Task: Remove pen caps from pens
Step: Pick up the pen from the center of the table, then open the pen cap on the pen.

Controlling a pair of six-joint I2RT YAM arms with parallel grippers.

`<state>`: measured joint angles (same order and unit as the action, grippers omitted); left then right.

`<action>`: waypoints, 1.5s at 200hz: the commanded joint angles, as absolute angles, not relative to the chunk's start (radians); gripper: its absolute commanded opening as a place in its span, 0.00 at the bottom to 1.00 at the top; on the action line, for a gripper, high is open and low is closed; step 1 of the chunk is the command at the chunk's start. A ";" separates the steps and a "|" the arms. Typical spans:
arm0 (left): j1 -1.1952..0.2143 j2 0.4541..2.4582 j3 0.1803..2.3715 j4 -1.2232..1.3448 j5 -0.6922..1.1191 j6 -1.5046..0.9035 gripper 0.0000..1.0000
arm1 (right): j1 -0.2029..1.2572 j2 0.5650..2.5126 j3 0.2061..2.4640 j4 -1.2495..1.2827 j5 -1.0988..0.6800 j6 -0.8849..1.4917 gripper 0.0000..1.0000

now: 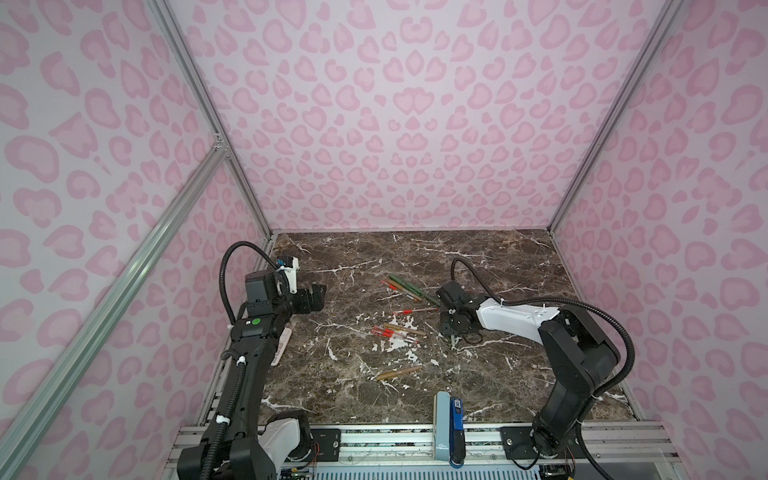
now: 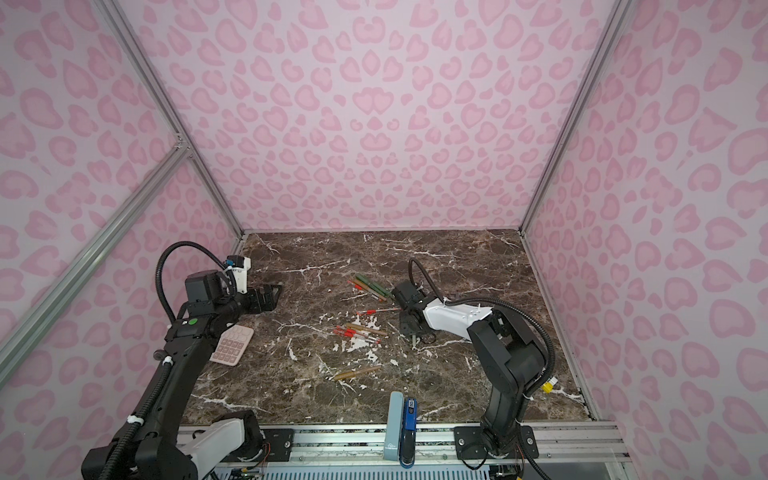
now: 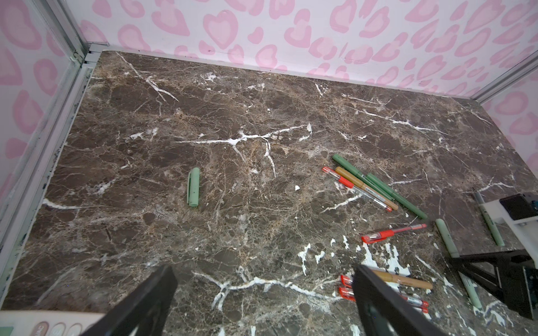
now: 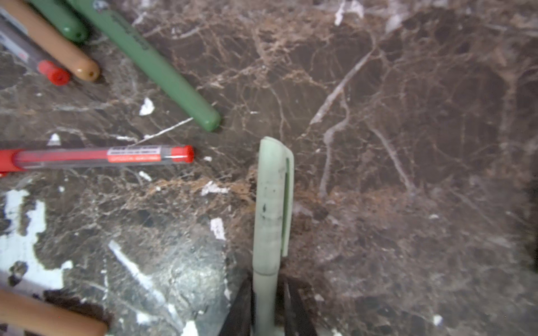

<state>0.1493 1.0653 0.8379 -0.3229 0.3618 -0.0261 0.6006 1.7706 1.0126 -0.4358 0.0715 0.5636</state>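
Observation:
My right gripper (image 4: 266,286) is closing on the body of a pale green pen (image 4: 272,203) just behind its cap (image 4: 275,180); the pen lies low over the marble. In a top view the right gripper (image 1: 449,321) hides most of that pen. My left gripper (image 3: 266,279) hangs open over bare marble at the left (image 1: 319,291). A loose pale green cap (image 3: 193,187) lies ahead of it. Green, tan and red pens (image 1: 405,286) lie bunched mid-table, with one red pen (image 1: 415,311), another bunch (image 1: 397,330) and a tan pen (image 1: 399,372) nearer the front.
A pink calculator (image 2: 232,345) lies under the left arm. A pale blue and a dark blue stapler-like item (image 1: 449,424) stand at the front edge. Another pale green pen with a bare dark tip (image 3: 490,221) lies by the right arm. Pink walls close three sides.

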 commanded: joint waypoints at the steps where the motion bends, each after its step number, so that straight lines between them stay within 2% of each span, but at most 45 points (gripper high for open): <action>1: 0.150 1.062 0.853 -0.324 0.376 -0.023 0.98 | 0.585 1.760 0.980 -0.514 0.081 0.539 0.18; 85: 0.155 1.060 0.841 -0.312 0.367 -0.014 0.98 | 0.550 1.699 0.923 -0.487 0.052 0.508 0.13; 110: 0.157 1.065 0.835 -0.299 0.373 -0.012 0.98 | 0.550 1.697 0.921 -0.483 0.048 0.496 0.09; 144: 0.156 1.067 0.874 -0.331 0.426 -0.043 0.98 | 0.555 1.660 0.967 -0.515 0.055 0.488 0.08; 200: 0.156 1.054 0.867 -0.330 0.488 -0.052 0.99 | 0.641 1.578 1.069 -0.514 0.066 0.474 0.08; 224: 0.153 1.060 0.852 -0.284 0.558 -0.082 1.00 | 0.710 1.549 1.089 -0.421 0.046 0.457 0.08; 280: 0.137 1.112 0.895 -0.251 0.745 -0.211 0.99 | 0.843 1.588 1.189 -0.262 -0.025 0.437 0.08; 300: 0.116 1.132 0.901 -0.233 0.812 -0.265 0.97 | 0.867 1.618 1.240 -0.221 -0.103 0.434 0.08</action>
